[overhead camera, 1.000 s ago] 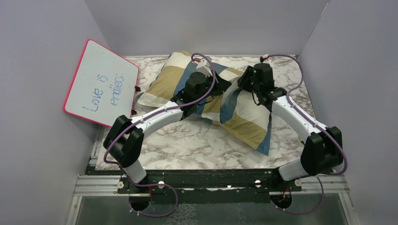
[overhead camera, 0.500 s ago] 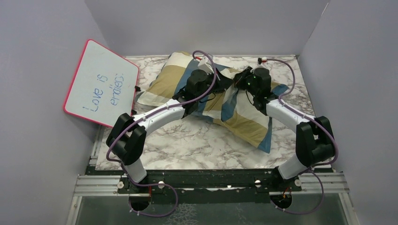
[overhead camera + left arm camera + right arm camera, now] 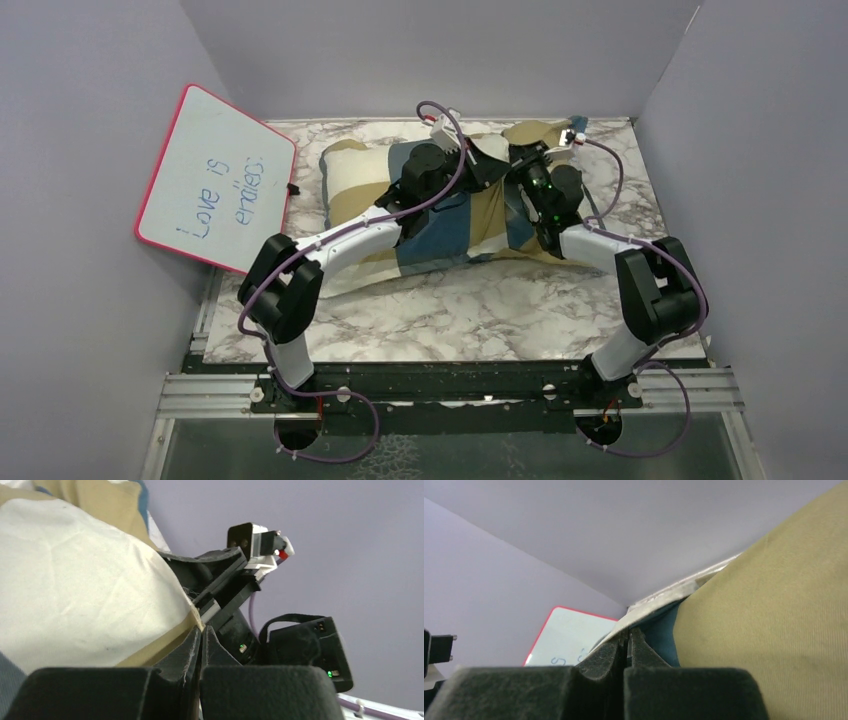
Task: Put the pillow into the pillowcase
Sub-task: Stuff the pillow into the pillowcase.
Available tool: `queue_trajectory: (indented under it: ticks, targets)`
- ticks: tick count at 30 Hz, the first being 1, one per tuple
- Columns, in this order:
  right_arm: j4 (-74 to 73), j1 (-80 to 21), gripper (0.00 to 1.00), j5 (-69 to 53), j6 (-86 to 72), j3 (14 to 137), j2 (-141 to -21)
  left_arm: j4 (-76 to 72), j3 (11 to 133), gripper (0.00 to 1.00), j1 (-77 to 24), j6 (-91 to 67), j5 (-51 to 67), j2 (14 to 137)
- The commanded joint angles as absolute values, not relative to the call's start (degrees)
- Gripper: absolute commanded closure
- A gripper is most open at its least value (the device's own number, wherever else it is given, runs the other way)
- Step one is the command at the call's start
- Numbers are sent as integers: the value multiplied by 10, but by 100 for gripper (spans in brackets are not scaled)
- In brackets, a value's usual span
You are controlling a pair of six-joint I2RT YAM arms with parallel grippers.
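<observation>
Top external view: the pillowcase (image 3: pixel 455 225) lies plump on the marble table (image 3: pixel 470 310), its long axis running left to right across the upper middle of the frame, the far left end near the whiteboard (image 3: pixel 215 180). The pillow does not show as a separate thing; judging by the swollen shape, it is already inside. Both arms reach to the upper right end of the case, where the left gripper (image 3: pixel 487 172) and right gripper (image 3: pixel 518 165) sit just beside each other, left of a tan bulge at the corner. In the left wrist view its jaws are pressed together on a tan hem below a cream swell of fabric. In the right wrist view the jaws are likewise pinched on a thin pale edge beside blue and tan cloth. From either pincer the bulk of the case lies leftward and toward the bottom of the frame. Neither arm is clearly nearer, so any pull on this end would probably run along the long axis.
</observation>
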State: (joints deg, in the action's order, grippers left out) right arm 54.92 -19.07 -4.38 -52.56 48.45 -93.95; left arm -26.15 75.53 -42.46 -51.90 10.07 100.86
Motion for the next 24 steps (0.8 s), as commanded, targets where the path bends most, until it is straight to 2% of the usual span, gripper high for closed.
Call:
queue_trajectory:
  ticks: [1,7,13,18,21,24]
  targets:
    - [640,-205,100,26,-563,509,-965,-347,788,100,-453,-539,177,1005]
    - [569,-205,98,32,-525,547,-1002,-364,784,100,-456,-532,172,1017]
    - [225,-189,62,-20,-379,632,-934,-322,807,100,-422,-491,143,1029]
    - [44,-159,43,-82,-256,636,-866,-287,818,100,-412,-453,124,1030]
    - [-15,-143,41,-87,-216,609,-808,-286,816,100,-410,-451,122,1032]
    - [-46,-134,45,-117,-189,590,-752,-275,826,100,-406,-443,117,1037]
